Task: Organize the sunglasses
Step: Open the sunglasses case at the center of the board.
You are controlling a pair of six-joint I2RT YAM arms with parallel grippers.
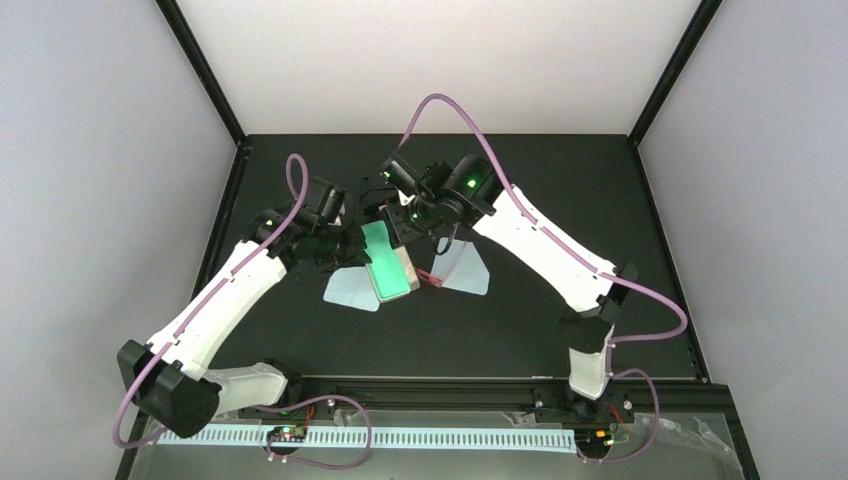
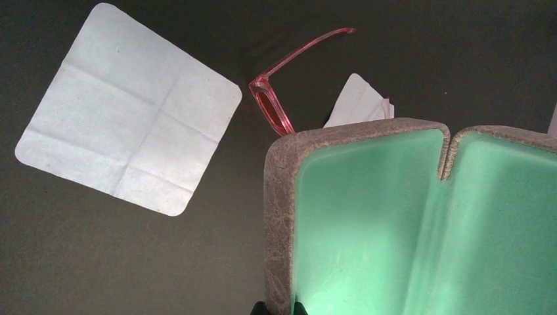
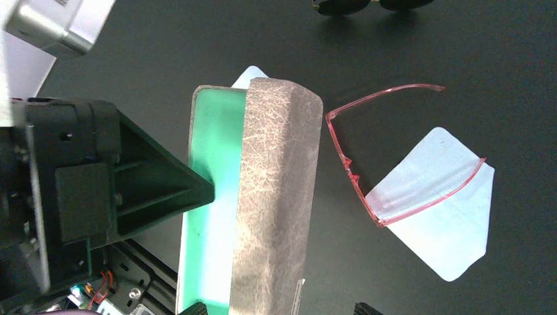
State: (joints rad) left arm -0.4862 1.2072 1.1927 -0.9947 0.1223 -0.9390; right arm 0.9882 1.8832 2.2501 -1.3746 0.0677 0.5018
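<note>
So the sunglasses (image 3: pixel 353 172) are seen lying on the dark surface (image 3: pixel 512 65) just beside the open green-lined case (image 3: pixel 272 197), on its right, with their lower arm laid over a corner of a pale cloth (image 3: pixel 440 223). The front bar is the long axis, and it's lined up roughly parallel to the case's long side. The lenses are faced toward the case and both slim arms are stuck out away from it, fully unfolded. The case wall looks to be pinched by the left fingers (image 2: pixel 260 308), so that side is counted as clamped on the case. The right fingers (image 3: pixel 366 308) are spread wide above the case lid with nothing gripped. What could go wrong, as a guess: the arms aren't folded, so if the glasses get dropped in like that they'd probably be jammed across the rim or left sticking out. The frame is thin and flat on the surface, so it could easily be skated away instead of picked up, or the cloth could be dragged along with it. The case is only held by one wall too, so it could be tipped if pushed. The black pair (image 3: pixel 371 5) farther back isn't the target and shouldn't be grabbed.
</note>
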